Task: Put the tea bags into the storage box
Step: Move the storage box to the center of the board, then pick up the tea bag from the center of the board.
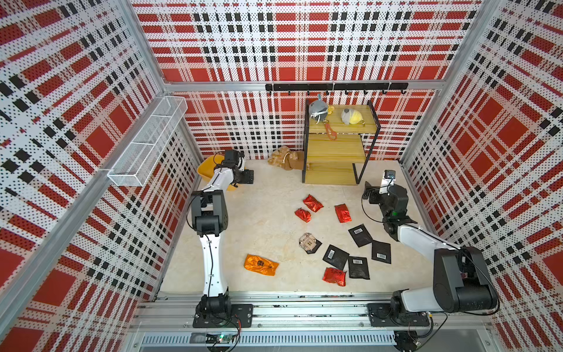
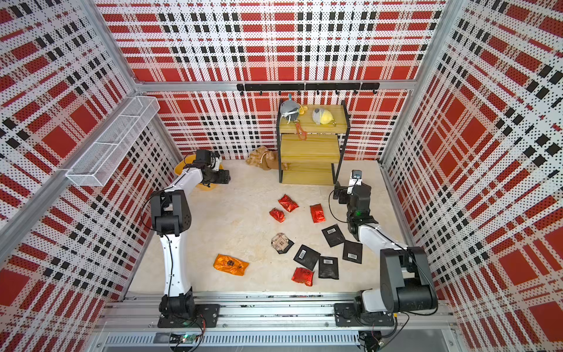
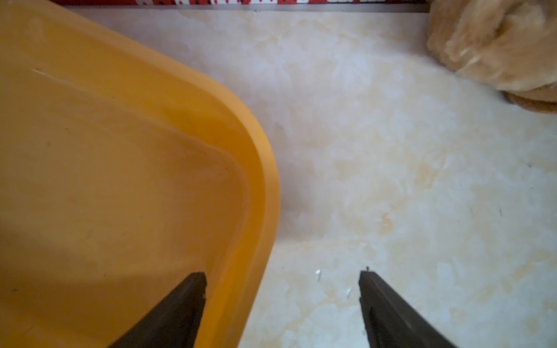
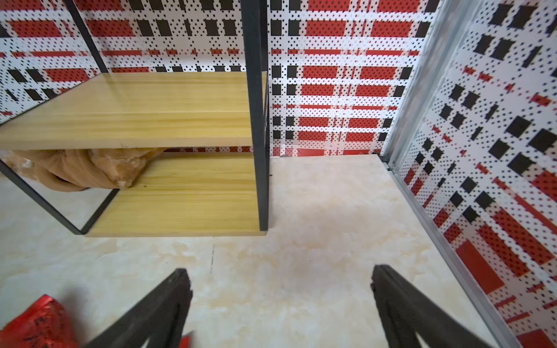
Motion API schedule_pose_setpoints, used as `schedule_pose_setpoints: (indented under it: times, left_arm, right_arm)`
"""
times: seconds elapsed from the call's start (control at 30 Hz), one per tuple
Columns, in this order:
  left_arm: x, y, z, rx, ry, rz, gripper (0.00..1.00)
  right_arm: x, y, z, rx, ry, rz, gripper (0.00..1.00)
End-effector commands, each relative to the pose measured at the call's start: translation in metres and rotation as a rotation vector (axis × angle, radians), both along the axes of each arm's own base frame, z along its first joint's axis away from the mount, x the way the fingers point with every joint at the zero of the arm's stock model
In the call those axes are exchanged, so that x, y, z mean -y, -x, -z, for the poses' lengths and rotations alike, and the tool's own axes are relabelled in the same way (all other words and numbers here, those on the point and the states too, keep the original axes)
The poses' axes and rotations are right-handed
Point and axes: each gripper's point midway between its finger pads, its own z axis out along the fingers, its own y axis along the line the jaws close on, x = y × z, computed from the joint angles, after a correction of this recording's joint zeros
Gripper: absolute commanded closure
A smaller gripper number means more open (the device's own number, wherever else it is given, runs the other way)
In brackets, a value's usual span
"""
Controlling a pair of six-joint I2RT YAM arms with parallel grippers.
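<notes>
My left fingers spread astride storage box rim; I should pinch squarely. My right fingers spread, empty.

There were four crinkly red foil packets, one orange foil packet, four flat black sachets, one clear packet, one shallow yellow plastic tub, two grey-and-yellow plush toys and one tan plush toy.
</notes>
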Motion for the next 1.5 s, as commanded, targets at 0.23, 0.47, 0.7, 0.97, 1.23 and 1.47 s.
schedule_pose_setpoints:
  times: [0.23,0.47,0.7,0.97,1.23,1.47]
  left_arm:
    - [0.086,0.045,0.013,-0.11,0.058,0.112,0.19]
    - [0.138,0.078,0.001,-0.126,0.114,0.142,0.2]
    - [0.212,0.122,-0.002,-0.136,0.174,0.198,0.19]
    - [0.266,0.148,-0.011,-0.133,0.24,0.246,0.2]
    - [0.216,0.112,-0.089,0.064,0.212,0.101,0.01]
    - [0.171,0.112,-0.179,0.223,0.207,0.002,0.01]
  right_arm:
    - [-0.048,0.023,0.053,-0.347,-0.097,-0.11,0.0]
    - [-0.064,0.028,0.072,-0.435,-0.12,-0.163,0.0]
    - [-0.073,0.032,0.083,-0.499,-0.124,-0.183,0.0]
    - [-0.081,0.037,0.101,-0.571,-0.139,-0.208,0.0]
    - [-0.098,0.034,0.123,-0.668,-0.131,-0.262,0.0]
    - [-0.108,0.03,0.146,-0.755,-0.108,-0.251,0.01]
